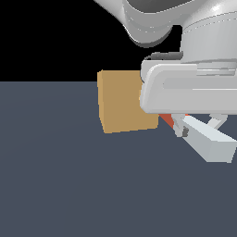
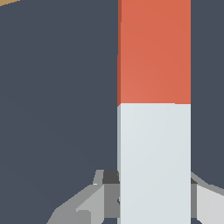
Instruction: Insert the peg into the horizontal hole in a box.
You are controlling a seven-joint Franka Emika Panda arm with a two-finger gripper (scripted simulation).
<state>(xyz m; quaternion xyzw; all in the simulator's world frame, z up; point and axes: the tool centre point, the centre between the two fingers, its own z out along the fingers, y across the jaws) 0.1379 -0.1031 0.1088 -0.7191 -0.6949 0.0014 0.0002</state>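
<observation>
The peg [image 1: 209, 142] is held on its pale grey-white half by my gripper [image 1: 196, 129], which is shut on it. Its orange-red half [image 1: 165, 120] points toward the box and is mostly hidden under the white hand. The tan box [image 1: 124, 102] stands to the exterior view's left of the hand, which covers its right edge. No hole shows on the faces I can see. In the wrist view the peg [image 2: 154, 109] runs straight away from the gripper [image 2: 154, 199], and the grey fingers [image 2: 109, 194] press on both its sides. A sliver of the box [image 2: 8, 1] shows at a corner.
The dark grey-blue floor [image 1: 69, 185] spreads around the box and under the peg. The large white arm [image 1: 185, 28] fills the upper right of the exterior view. Beyond the floor is black background.
</observation>
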